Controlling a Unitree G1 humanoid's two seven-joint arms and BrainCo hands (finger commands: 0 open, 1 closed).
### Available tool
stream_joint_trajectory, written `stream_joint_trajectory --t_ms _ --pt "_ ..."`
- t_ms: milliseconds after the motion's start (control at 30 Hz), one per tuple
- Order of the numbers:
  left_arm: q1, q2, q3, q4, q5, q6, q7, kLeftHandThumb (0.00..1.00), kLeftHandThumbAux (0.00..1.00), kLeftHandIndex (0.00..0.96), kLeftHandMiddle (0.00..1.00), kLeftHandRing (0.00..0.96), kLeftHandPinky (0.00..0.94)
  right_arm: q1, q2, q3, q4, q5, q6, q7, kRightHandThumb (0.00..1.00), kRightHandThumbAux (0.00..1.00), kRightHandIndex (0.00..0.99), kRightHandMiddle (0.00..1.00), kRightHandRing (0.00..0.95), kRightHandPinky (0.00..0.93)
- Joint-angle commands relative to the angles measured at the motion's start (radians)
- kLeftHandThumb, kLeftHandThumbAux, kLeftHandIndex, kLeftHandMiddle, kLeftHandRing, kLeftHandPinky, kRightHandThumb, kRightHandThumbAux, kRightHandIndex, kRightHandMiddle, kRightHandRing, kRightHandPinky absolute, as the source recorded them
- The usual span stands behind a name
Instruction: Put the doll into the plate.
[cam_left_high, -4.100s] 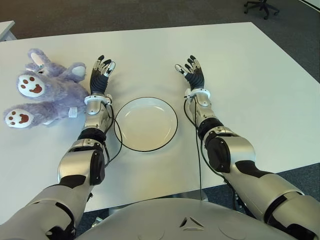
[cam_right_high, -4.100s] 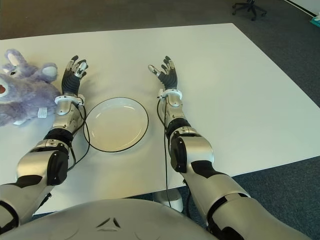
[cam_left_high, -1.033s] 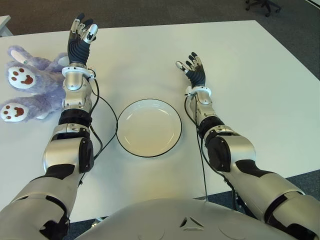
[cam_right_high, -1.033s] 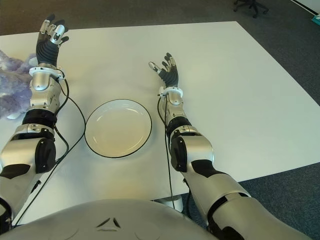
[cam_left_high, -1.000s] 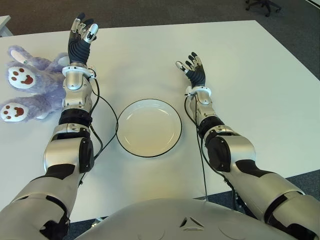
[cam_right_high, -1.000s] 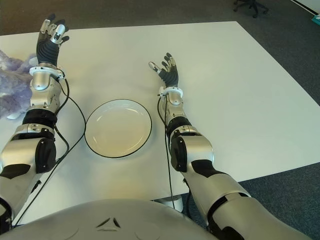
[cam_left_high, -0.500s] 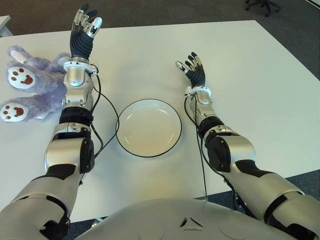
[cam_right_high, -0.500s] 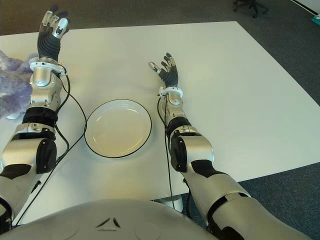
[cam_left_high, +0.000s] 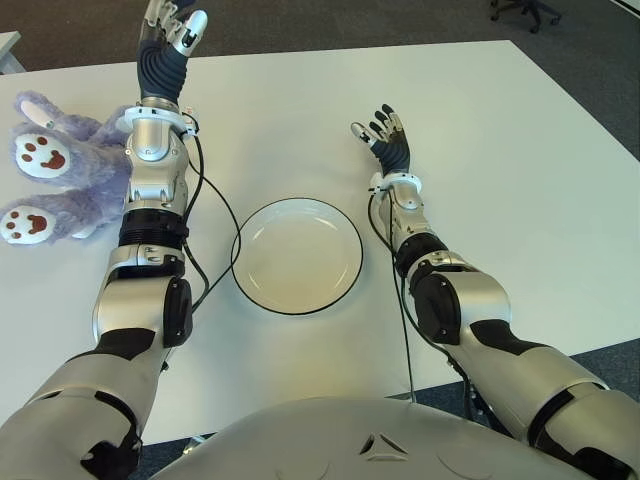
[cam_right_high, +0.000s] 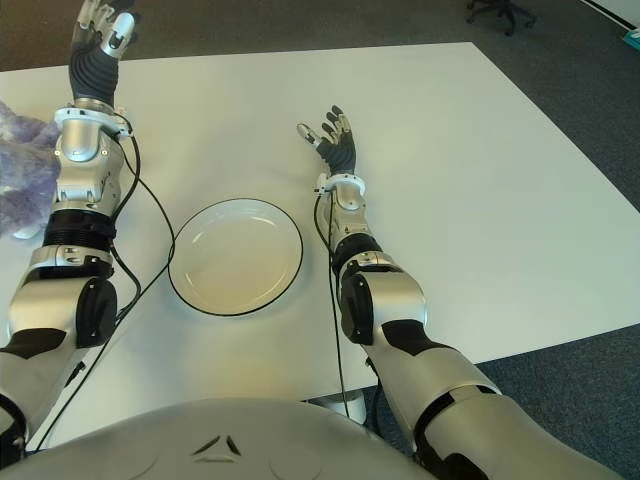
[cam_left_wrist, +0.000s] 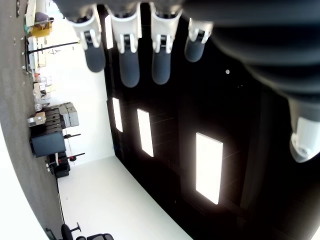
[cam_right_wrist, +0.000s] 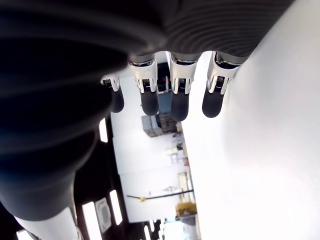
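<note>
Head-camera scene with both wrist views. The white table (cam_left_high: 520, 160) carries a white plate (cam_left_high: 297, 255) with a dark rim, empty, lying near the front edge between the two forearms. The doll (cam_left_high: 62, 170), a purple plush animal with white soles bearing brown paw prints, lies on the table at the robot's far left, well apart from the plate. In the left eye view its right side is covered by the left forearm and wrist; in the right eye view it is cut off by the picture's edge, so only a scrap of purple fur shows.

The left hand (cam_left_high: 168, 45) is raised at the far side of the table, beyond and to the right of the doll, its fingertips nearly at the upper edge of the picture. Its fingers (cam_left_wrist: 128, 55) are extended and spread, holding nothing; the left wrist view shows ceiling lights and the room behind them. Whether the forearm touches the doll cannot be told.

The right hand (cam_left_high: 388, 140) shows beyond the plate and to its right, fingers (cam_right_wrist: 179, 97) straight and apart, empty. Whether it touches the table cannot be told.

A black cable (cam_left_high: 212, 215) runs along the left arm and curves past the plate's left rim.
</note>
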Motion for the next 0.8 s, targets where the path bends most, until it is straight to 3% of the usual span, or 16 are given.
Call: stream_joint_trajectory --t_ms 33,800 --pt "0.044 0.008 0.003 -0.044 0.022 0.017 0.030 0.000 0.478 0.028 0.185 0.186 0.201 0.073 0.015 -0.004 0.045 0.005 0.041 -0.004 0.153 0.777 0.059 0.105 0.102 0.114" --pt "0.080 0.008 0.013 -0.157 0.047 0.018 0.070 0.001 0.462 0.021 0.189 0.184 0.172 0.077 0.005 -0.023 0.047 0.017 0.042 0.028 0.192 0.780 0.069 0.111 0.111 0.127"
